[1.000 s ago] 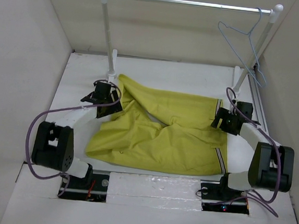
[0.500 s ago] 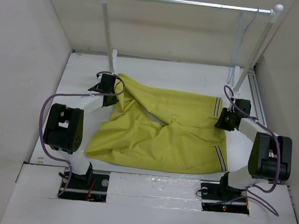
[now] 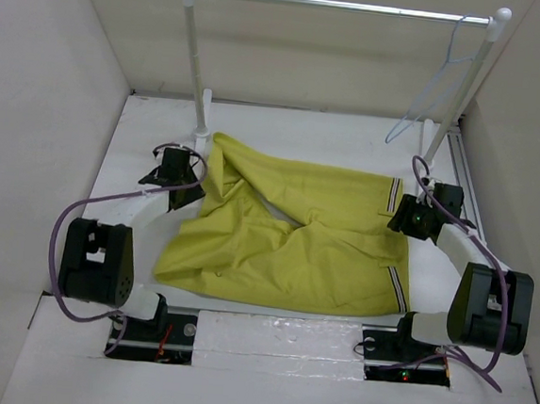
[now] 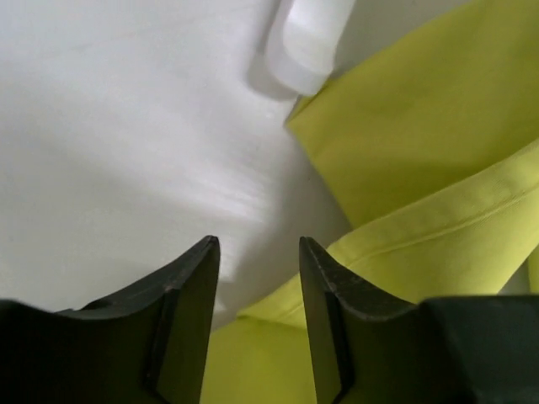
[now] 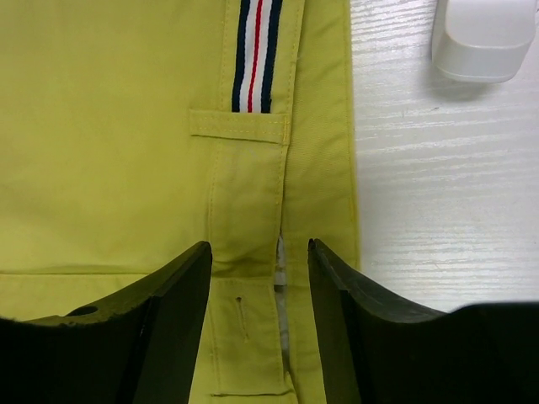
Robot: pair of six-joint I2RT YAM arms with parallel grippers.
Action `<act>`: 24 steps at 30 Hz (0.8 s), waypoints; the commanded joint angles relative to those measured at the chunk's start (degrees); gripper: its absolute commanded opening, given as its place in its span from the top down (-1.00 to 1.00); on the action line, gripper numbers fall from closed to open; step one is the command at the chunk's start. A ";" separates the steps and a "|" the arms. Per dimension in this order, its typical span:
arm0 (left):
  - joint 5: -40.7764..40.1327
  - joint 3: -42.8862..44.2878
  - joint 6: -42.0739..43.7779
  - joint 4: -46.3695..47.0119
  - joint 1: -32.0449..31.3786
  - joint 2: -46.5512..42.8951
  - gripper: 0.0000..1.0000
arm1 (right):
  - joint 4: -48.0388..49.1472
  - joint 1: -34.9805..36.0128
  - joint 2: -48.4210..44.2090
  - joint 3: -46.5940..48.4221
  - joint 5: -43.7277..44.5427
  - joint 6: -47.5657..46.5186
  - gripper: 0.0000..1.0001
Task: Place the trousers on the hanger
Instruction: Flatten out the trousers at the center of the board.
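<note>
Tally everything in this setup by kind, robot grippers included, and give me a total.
Trousers: 1
Wire hanger: 1
Clothes rail: 1
Grippers: 2 (left gripper, right gripper, both open)
Total: 5

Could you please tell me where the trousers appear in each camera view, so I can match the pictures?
Top external: the trousers lie spread across the picture's middle.
Left wrist: yellow folds at right and bottom, ahead of the open left gripper.
Right wrist: they fill the left and centre, below the open right gripper.
Shared landmark: the striped waistband tape, seen in top external and right wrist only.
</note>
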 commanded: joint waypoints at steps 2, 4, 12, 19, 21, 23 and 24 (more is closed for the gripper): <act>8.68 -4.10 -3.49 1.32 1.52 -5.97 0.22 | -0.62 -0.19 -0.68 0.80 -1.06 -2.33 -0.12; 11.14 -6.19 -3.58 3.33 1.52 -8.86 0.21 | -0.70 -0.19 -0.41 0.71 -1.06 -2.68 -0.15; 20.30 -10.96 0.10 13.44 0.48 -11.96 -0.35 | -0.44 -0.19 0.20 0.01 -1.41 -3.65 -0.27; 17.05 -6.57 1.51 14.33 -0.85 -4.86 -0.57 | -0.88 -1.42 0.46 0.44 0.35 -3.47 -0.55; 16.26 -5.43 1.60 14.07 -0.85 -2.21 -0.56 | -0.88 -1.42 1.43 1.32 1.40 -3.39 -0.60; 14.50 -4.02 2.13 13.89 -0.85 1.22 -0.51 | -1.23 -1.42 3.27 1.94 1.93 -3.30 -0.62; 13.97 -3.06 2.39 14.50 -0.85 3.75 -0.41 | -1.14 -1.42 5.45 2.81 1.06 -3.47 -0.61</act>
